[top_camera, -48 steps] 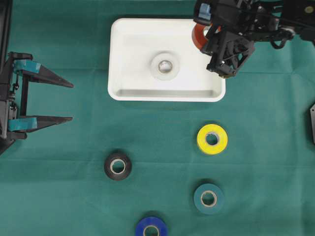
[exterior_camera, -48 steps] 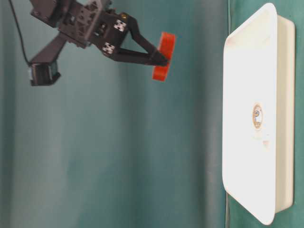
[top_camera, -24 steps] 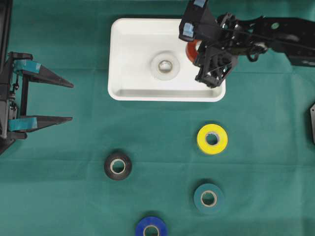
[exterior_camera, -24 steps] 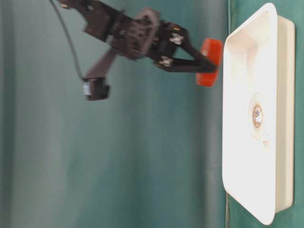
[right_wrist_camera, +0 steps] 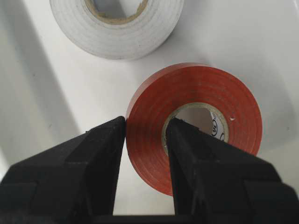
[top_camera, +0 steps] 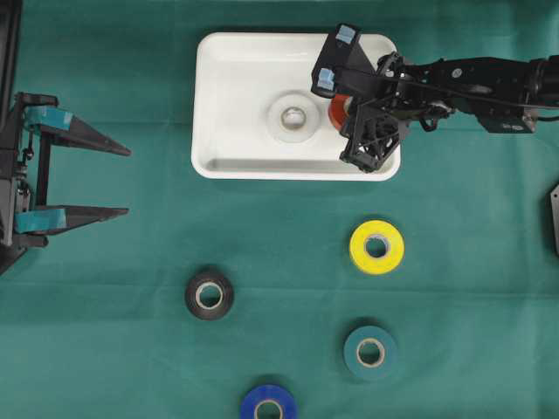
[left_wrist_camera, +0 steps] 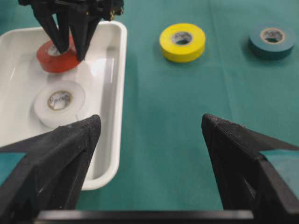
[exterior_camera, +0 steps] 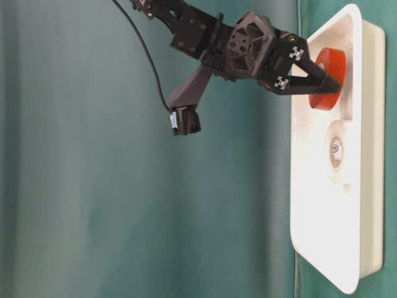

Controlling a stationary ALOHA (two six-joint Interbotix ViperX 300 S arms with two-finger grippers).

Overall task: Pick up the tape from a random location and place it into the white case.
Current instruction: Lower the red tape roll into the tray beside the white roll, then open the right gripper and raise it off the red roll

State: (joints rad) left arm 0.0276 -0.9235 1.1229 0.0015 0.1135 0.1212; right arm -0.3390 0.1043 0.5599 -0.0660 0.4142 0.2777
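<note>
The white case (top_camera: pixel 203 105) lies at the far middle of the green table. My right gripper (top_camera: pixel 342 113) is shut on a red tape roll (top_camera: pixel 337 109), one finger through its hole and one outside its wall (right_wrist_camera: pixel 145 126). The roll (right_wrist_camera: pixel 196 88) is low inside the case's right part, next to a white tape roll (top_camera: pixel 293 117) lying in the case. From table level the red roll (exterior_camera: pixel 327 65) sits within the rim; I cannot tell whether it touches the floor. My left gripper (top_camera: pixel 127 181) is open and empty at the left edge; it is also open in its wrist view (left_wrist_camera: pixel 150 123).
Loose rolls lie on the cloth in front of the case: yellow (top_camera: pixel 376 247), black (top_camera: pixel 209 294), teal (top_camera: pixel 370 352) and blue (top_camera: pixel 269 405) at the front edge. The right arm stretches in from the right over the case's right end.
My right gripper has carried the red roll from above the case's far right corner almost straight down into the case. The left arm has not moved.
</note>
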